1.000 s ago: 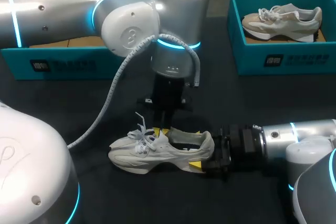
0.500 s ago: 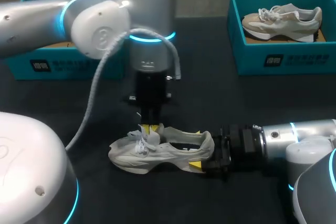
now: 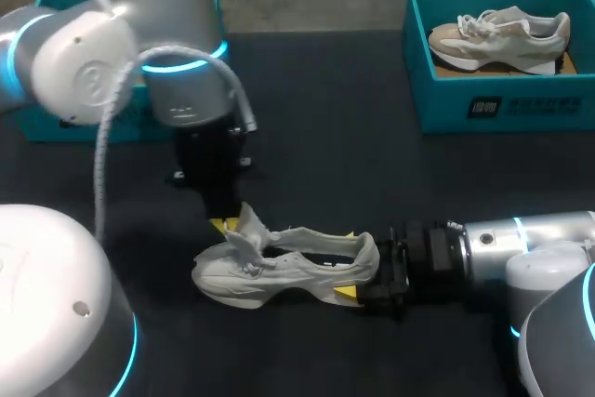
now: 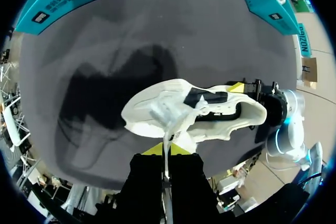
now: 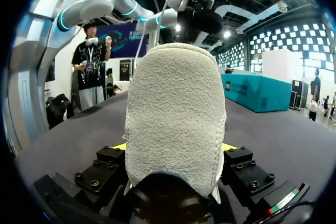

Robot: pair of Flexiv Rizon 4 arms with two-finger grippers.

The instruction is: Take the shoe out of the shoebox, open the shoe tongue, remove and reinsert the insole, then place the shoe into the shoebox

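A white shoe [image 3: 279, 271] stands upright on the dark table, toe to the left. My left gripper [image 3: 226, 224] stands over its front, shut on the shoe tongue [image 3: 249, 222], which is pulled up and toward the toe. In the left wrist view the tongue runs as a thin white strip from the gripper [image 4: 167, 149] to the shoe [image 4: 149, 119]. My right gripper [image 3: 349, 264] comes in low from the right and is shut on the shoe's heel. The heel [image 5: 176, 114] fills the right wrist view, with the gripper [image 5: 176, 148] at either side of it.
A teal shoebox [image 3: 465, 104] at the back right holds a second, beige shoe [image 3: 502, 34]. Another teal box [image 3: 37, 127] stands at the back left, partly behind my left arm. Bare dark table lies between the boxes.
My left arm has swung to the left, dragging the tongue up and toward the toe. The right gripper and the shoe's heel have stayed put.
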